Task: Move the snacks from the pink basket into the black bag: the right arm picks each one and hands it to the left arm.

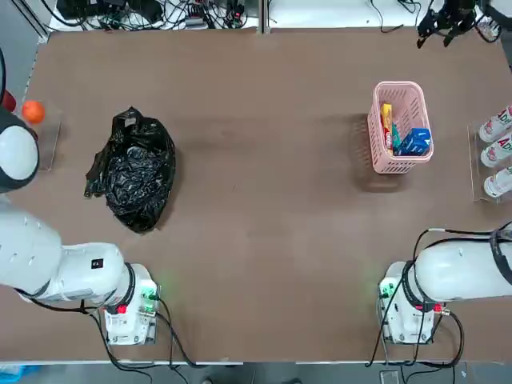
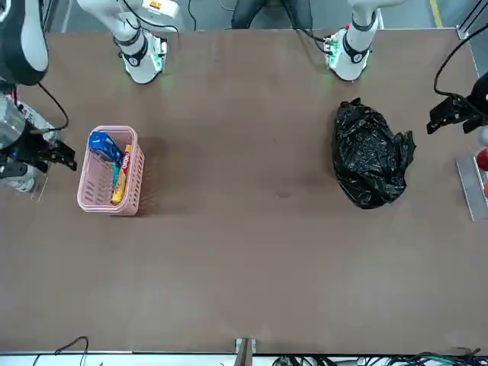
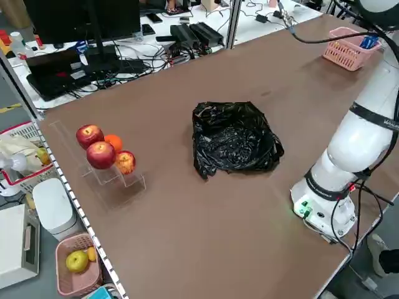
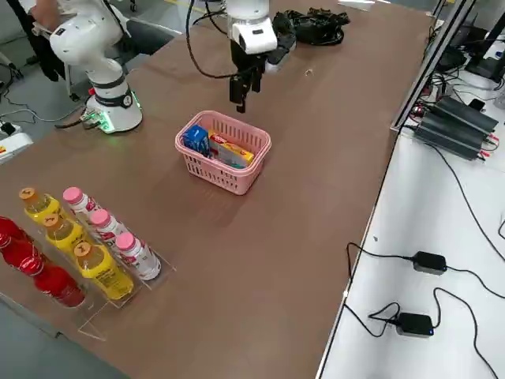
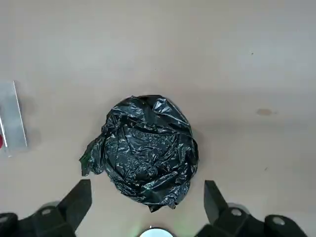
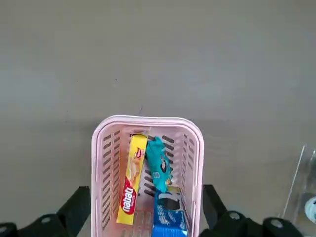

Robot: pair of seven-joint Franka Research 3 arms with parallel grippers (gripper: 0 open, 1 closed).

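Observation:
The pink basket (image 1: pixel 398 86) stands on the right half of the table with the snacks in it: a yellow packet (image 6: pixel 131 187), a slim teal one (image 6: pixel 159 165) and a blue one (image 6: pixel 170 217). My right gripper (image 6: pixel 145 188) hangs open high above the basket (image 4: pixel 225 178), empty and touching nothing. The black bag (image 1: pixel 136 172) lies crumpled on the left half. Well above the bag (image 5: pixel 145 148), my left gripper (image 5: pixel 148 183) is also open and empty.
A clear rack of drink bottles (image 4: pixel 87 245) stands at the table's right edge, beside the basket. Apples and an orange (image 3: pixel 103 149) sit on a clear stand at the left edge. Cables and power bricks (image 1: pixel 160 12) line the far edge.

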